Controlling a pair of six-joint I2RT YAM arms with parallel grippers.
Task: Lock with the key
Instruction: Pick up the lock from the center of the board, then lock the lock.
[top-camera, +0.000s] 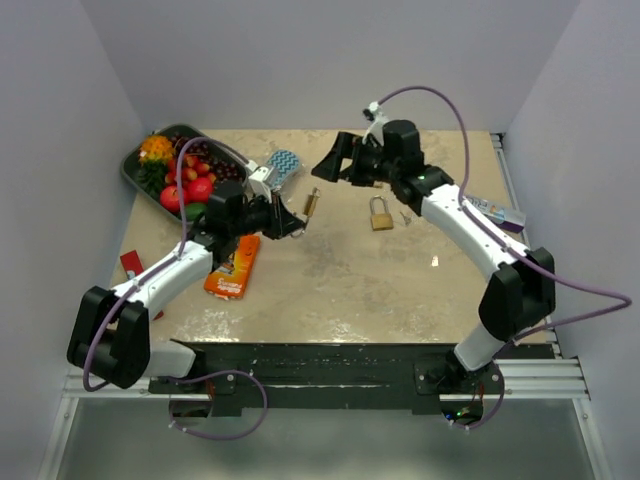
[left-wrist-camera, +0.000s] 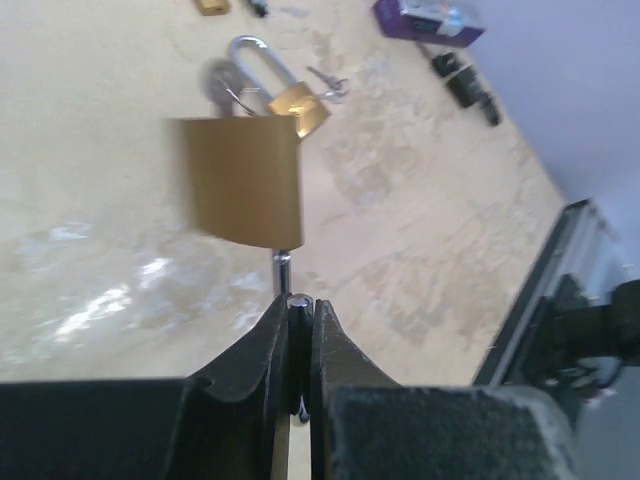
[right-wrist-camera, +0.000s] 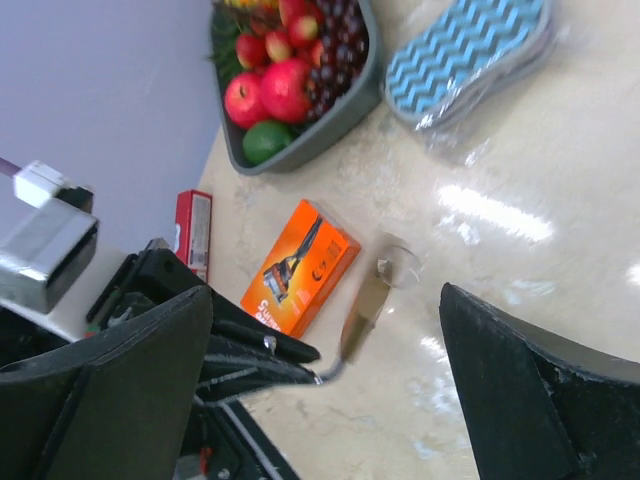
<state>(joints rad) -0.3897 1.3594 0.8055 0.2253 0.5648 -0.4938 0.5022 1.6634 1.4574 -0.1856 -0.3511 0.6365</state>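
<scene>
My left gripper is shut on a silver key whose shaft goes into the bottom of a brass padlock. It holds the lock above the table. In the left wrist view the lock is blurred, its shackle end away from me. My right gripper is open and empty, hovering just beyond the lock. In the right wrist view the lock shows edge-on between my open fingers. A second brass padlock with loose keys lies on the table.
A grey tray of fruit sits at the back left, with a blue patterned sponge beside it. An orange razor box and a red packet lie at the left. A purple box lies at the right edge.
</scene>
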